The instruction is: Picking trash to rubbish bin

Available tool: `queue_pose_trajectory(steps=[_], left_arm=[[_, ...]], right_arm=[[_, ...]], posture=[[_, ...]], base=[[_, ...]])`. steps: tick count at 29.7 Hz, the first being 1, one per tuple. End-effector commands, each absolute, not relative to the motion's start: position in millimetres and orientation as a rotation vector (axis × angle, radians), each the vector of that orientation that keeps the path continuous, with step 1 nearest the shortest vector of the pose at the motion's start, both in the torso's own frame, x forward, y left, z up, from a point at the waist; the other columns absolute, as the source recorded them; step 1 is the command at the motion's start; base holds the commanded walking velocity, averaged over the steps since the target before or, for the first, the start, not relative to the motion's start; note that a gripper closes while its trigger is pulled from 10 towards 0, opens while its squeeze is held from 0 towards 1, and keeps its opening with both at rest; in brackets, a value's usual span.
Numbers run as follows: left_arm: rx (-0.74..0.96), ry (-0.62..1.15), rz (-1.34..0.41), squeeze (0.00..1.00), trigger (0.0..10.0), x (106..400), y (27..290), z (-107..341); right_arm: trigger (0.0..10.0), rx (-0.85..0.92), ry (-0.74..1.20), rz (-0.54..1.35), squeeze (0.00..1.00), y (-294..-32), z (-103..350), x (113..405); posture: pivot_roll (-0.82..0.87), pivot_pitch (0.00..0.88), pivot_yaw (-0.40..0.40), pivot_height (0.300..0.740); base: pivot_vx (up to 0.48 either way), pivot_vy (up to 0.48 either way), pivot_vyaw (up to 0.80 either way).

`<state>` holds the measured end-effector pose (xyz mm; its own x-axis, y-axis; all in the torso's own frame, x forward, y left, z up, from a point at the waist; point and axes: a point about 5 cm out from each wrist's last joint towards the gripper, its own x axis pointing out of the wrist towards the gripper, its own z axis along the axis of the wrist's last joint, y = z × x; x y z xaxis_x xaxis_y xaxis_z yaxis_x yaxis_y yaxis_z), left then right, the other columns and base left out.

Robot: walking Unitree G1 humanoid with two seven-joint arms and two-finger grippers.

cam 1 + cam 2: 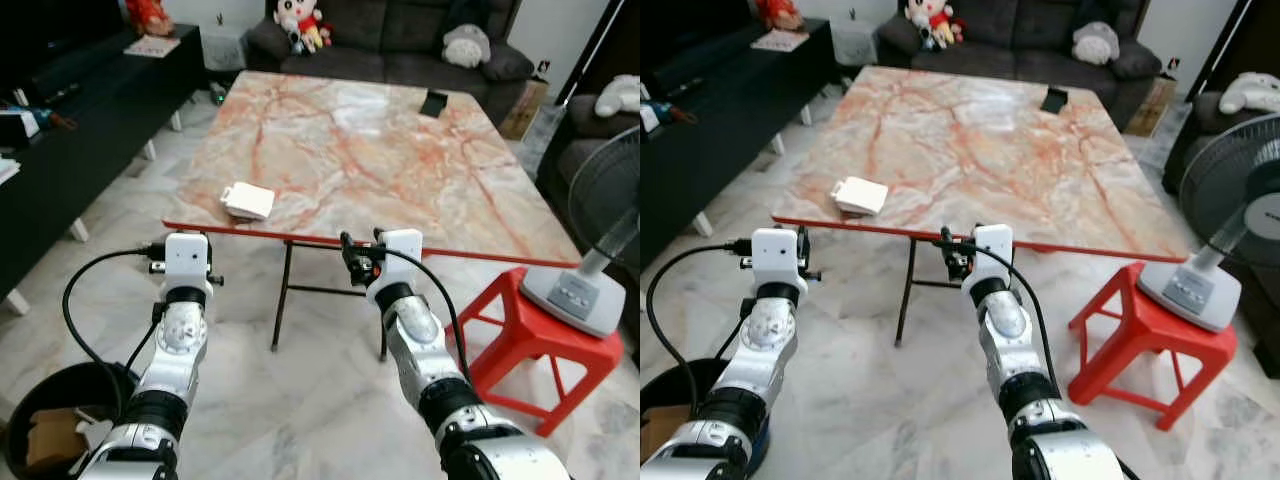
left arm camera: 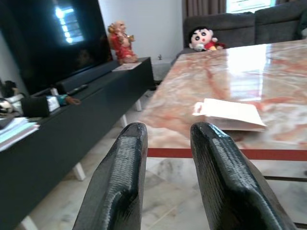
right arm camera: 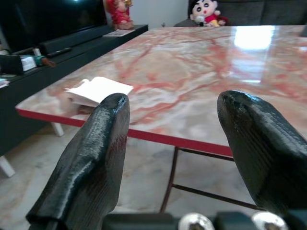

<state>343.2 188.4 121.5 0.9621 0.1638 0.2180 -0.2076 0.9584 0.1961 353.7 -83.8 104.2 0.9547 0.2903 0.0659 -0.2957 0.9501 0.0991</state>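
- One piece of trash, a flat white paper packet (image 1: pixel 247 201), lies on the marble-patterned table (image 1: pixel 400 170) near its red front edge, untouched; by the look of it, the pick-up has not begun.
- Both arms are raised short of that edge: the left gripper (image 2: pixel 165 139) has its ribbed black fingers a little apart and empty, the right gripper (image 3: pixel 184 120) spread wide and empty.
- The round black rubbish bin (image 1: pixel 55 415) sits on the pale tiled floor beside the left arm and holds what looks like cardboard.
- Left to do: reach, grasp the packet, carry it to the bin.
- The tabletop is glossy, with orange veins; the packet looks thin, soft-cornered and slightly rumpled.
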Motion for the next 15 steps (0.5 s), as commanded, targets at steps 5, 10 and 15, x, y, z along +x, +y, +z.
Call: queue_pose_trajectory(steps=[5, 10, 15], left_arm=[[0.208, -0.207, 0.187, 0.00, 10.0, 344.9, 186.4, 125.2], [0.218, -0.215, 0.191, 0.00, 10.0, 345.1, 186.9, 126.7], [0.230, -0.220, 0.189, 0.00, 10.0, 345.7, 187.3, 128.3]], right_arm=[[10.0, 0.120, -0.062, 0.301, 0.00, -84.6, 108.6, 355.6], [10.0, 0.114, -0.062, 0.306, 0.00, -83.4, 109.6, 356.3], [10.0, 0.125, -0.076, 0.305, 0.00, -83.4, 112.1, 356.8]], posture=[[-0.01, 0.000, -0.065, 0.740], [-0.01, 0.000, -0.067, 0.740], [-0.01, 0.000, -0.065, 0.740]], base=[[0.000, 0.000, -0.15], [0.000, 0.000, -0.74], [0.000, -0.278, -0.34]])
